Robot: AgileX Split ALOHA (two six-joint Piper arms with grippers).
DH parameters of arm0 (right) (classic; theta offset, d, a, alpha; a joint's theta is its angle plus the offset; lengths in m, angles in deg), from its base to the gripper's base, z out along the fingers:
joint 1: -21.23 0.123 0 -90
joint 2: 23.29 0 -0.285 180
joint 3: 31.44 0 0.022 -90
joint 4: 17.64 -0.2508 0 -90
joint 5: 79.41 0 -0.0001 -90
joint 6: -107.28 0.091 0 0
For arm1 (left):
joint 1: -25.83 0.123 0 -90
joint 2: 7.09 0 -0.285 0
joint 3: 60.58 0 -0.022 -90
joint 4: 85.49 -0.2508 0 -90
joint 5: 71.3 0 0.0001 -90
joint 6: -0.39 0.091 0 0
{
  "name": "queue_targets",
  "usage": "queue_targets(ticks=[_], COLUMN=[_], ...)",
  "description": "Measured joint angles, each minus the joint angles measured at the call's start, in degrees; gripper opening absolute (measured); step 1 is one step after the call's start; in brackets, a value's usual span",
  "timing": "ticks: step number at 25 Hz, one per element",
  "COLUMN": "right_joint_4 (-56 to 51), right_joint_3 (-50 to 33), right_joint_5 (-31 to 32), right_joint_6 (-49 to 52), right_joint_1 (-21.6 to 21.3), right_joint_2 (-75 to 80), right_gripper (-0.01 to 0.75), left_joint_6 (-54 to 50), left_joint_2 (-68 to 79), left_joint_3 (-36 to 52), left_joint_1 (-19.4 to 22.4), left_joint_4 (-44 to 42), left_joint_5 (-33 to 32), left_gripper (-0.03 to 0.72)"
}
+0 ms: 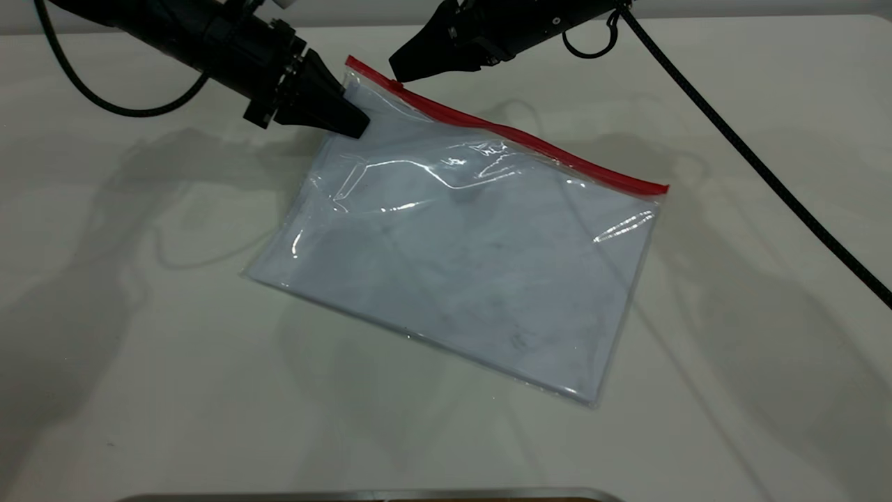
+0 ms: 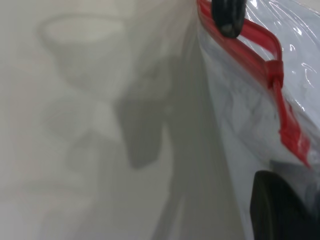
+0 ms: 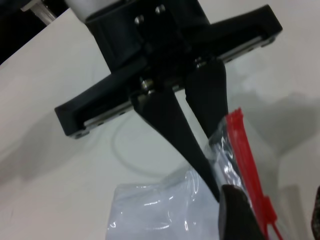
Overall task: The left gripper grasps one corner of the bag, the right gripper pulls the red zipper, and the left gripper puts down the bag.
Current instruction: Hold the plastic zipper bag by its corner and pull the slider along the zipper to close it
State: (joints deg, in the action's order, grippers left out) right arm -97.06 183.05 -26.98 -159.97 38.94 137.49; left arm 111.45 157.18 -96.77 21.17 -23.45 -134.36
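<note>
1. Where the white table (image 1: 139,390) lies bare, I see only arm shadows.
2. Bag (image 1: 474,279) mid-table; left gripper (image 1: 352,122) pinches its corner (image 1: 352,77).
3. Right gripper (image 1: 404,70) above the zipper (image 1: 516,136); jaws open.

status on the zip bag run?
Left gripper shut on clear plastic bag's red-strip corner. Right gripper at red slider tab, jaws open. Nothing blocking.

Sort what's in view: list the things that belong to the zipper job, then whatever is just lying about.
Part of the job:
- bag
- red zipper with its slider tab
- corner of the bag
- left gripper, clamped on the bag near that corner
- right gripper, at the slider tab

Just there:
- table
- grey strip at the near table edge
</note>
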Motion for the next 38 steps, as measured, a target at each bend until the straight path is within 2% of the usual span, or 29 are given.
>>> queue_targets(ticks=[22, 25, 30, 31, 38], right_joint_4=[-1.6, -1.7, -1.6, -1.6, -0.9], right_joint_3=[0.0, 0.0, 0.0, 0.0, 0.5], right_joint_5=[-1.5, -1.5, -1.3, -1.3, -0.4], right_joint_6=[0.6, 0.6, 0.6, 0.6, 0.6], right_joint_1=[1.2, 1.5, 1.6, 1.6, 0.7], right_joint_2=[2.0, 2.0, 2.0, 2.0, 2.0], right_gripper=[0.395, 0.331, 0.072, 0.044, 0.032], left_joint_6=[-0.2, -0.2, -0.2, -0.2, -1.9], left_joint_2=[0.0, 0.0, 0.0, 0.0, 0.0], left_joint_3=[0.0, 0.0, 0.0, 0.0, 0.0], left_joint_1=[-0.2, -0.2, -0.2, -0.2, 0.6], left_joint_4=[0.0, 0.0, 0.6, 0.8, 3.5], left_joint_5=[0.0, 0.0, -0.2, -0.2, -1.3], left_gripper=[0.057, 0.057, 0.058, 0.058, 0.053])
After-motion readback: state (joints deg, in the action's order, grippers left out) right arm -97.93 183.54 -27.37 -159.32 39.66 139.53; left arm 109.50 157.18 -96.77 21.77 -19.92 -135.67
